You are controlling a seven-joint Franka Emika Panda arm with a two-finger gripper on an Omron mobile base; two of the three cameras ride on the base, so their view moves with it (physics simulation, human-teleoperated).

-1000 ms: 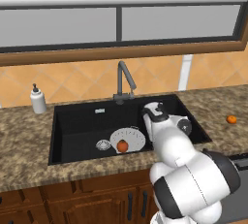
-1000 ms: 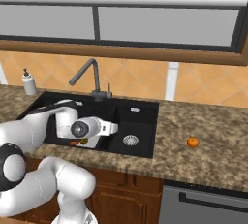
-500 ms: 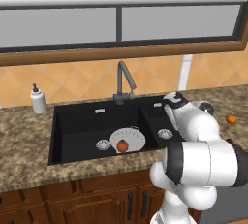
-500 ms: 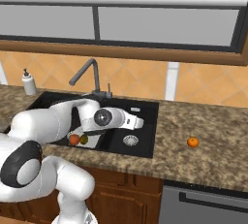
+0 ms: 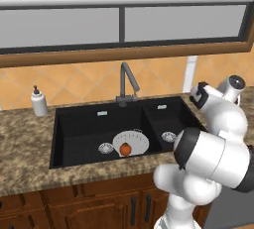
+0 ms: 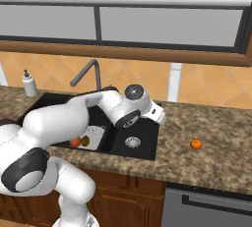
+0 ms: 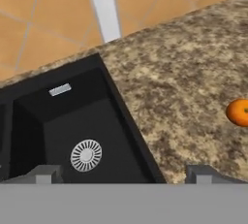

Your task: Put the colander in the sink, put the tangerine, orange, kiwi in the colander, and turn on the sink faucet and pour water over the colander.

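Since the earlier frames, the arm has swung from over the wide basin toward the right end of the sink, while the colander and its fruit have not moved.

Left base view: the colander (image 5: pixel 130 143) sits in the wide basin of the sink (image 5: pixel 79 129), with a round orange fruit (image 5: pixel 125 148) inside near its front rim. The sink faucet (image 5: pixel 127 82) stands behind the basins. The wrist is raised beside the sink's right rim.

Right base view: the arm reaches across the sink; the end effector (image 6: pixel 156 114) is above the narrower basin's right edge. The kiwi (image 6: pixel 85 141) lies in the colander. A second orange fruit (image 6: pixel 196 144) rests on the tabletop (image 6: pixel 216 142), well apart to the right.

Hand view: both fingertips (image 7: pixel 44 173) stand wide apart, nothing between them.
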